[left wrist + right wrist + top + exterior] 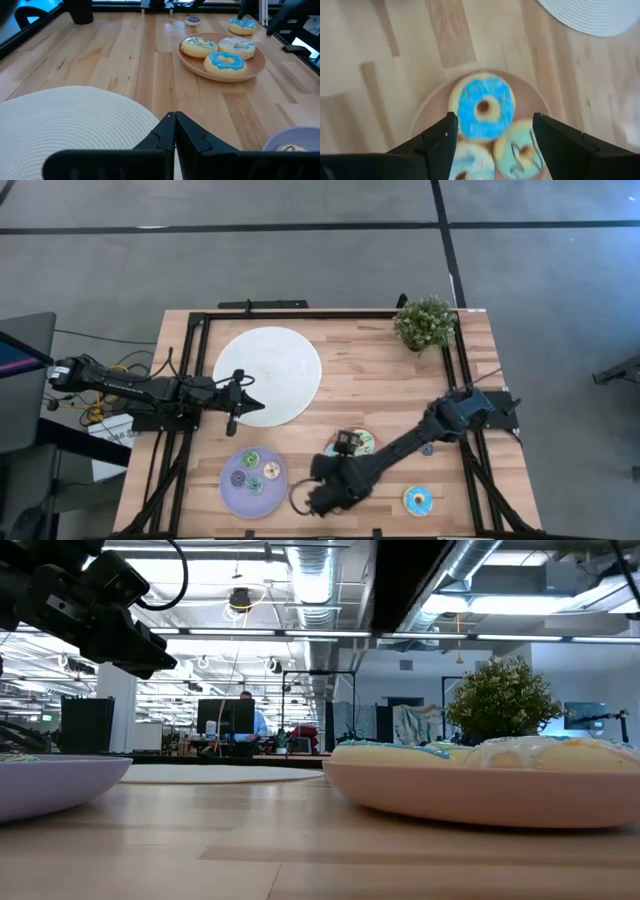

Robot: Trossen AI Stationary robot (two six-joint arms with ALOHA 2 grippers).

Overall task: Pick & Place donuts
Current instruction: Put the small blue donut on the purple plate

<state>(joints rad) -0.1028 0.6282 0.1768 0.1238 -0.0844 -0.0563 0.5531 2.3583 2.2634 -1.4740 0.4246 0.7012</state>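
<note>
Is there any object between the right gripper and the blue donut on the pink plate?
Nothing visible stands between them. The right gripper hangs open above the pink plate, and the blue donut lies uncovered, with two other donuts close beside it.

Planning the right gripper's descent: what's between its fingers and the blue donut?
Nothing: in the right wrist view the open right gripper hangs above the blue donut on the pink plate.
</note>
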